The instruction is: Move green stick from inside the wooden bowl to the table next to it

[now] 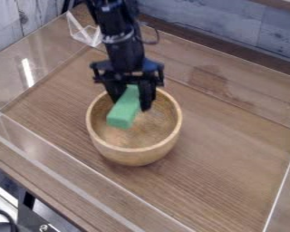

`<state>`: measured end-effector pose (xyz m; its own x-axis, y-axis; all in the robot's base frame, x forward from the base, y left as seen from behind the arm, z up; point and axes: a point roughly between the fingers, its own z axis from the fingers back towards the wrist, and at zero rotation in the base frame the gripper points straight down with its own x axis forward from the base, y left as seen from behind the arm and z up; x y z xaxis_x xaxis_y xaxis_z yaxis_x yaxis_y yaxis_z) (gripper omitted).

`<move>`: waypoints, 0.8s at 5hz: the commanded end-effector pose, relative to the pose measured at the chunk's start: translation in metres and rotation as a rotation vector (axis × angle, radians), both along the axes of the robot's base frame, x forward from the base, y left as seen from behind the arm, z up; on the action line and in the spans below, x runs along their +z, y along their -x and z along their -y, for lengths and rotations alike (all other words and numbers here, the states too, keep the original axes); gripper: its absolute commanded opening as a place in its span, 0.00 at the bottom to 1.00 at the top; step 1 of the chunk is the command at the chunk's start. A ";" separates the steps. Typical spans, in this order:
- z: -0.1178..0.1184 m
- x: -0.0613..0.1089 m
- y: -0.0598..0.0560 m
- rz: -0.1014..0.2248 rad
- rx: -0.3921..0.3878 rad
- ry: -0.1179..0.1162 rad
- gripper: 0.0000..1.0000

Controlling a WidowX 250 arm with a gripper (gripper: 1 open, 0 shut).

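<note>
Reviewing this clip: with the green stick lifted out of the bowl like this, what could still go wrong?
The claw grips the green stick only by its upper end, so the tilted stick could swing or slip out. It hangs above the wooden bowl, so a low sideways move might clip the rim and shift the bowl.

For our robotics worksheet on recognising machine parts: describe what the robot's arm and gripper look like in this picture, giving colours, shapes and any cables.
The arm is black and chunky, built of blocky stacked segments, with thin dark cables looping beside its wrist. The gripper is black too: a wide crossbar body with two short flat fingers. No markings are legible at this size.
</note>
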<state>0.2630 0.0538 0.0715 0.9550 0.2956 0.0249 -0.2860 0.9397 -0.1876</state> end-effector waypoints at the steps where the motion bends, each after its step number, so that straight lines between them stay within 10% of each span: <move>1: -0.024 0.024 -0.015 0.096 0.028 -0.036 0.00; 4: -0.065 0.014 -0.023 0.120 0.077 -0.084 0.00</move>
<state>0.2827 0.1175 0.0782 0.9217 0.3624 0.1381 -0.3415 0.9272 -0.1541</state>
